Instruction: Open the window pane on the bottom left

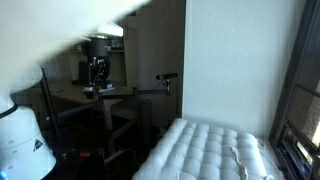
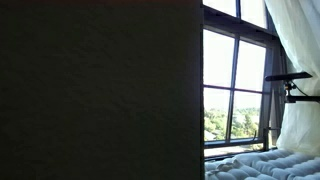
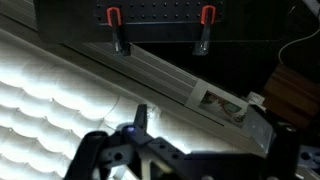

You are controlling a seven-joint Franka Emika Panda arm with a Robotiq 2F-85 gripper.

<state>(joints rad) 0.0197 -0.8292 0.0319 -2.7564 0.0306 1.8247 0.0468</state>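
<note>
Window [image 2: 235,80] left side hidden behind dark panel [image 2: 100,90] filling most of an exterior view; top cut by edge. Lower panes [image 1: 296,150] run off the right edge, too dim to tell apart. Gripper [image 3: 180,160] cut at bottom edge, dark, blurred; fingertips unclear.

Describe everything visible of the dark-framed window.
The dark-framed glass window is divided by thin dark bars into several rectangular panes. Daylight and green trees show through. A white curtain covers its right side; a white quilted pad lies below it. Whether any pane is ajar cannot be told.
</note>
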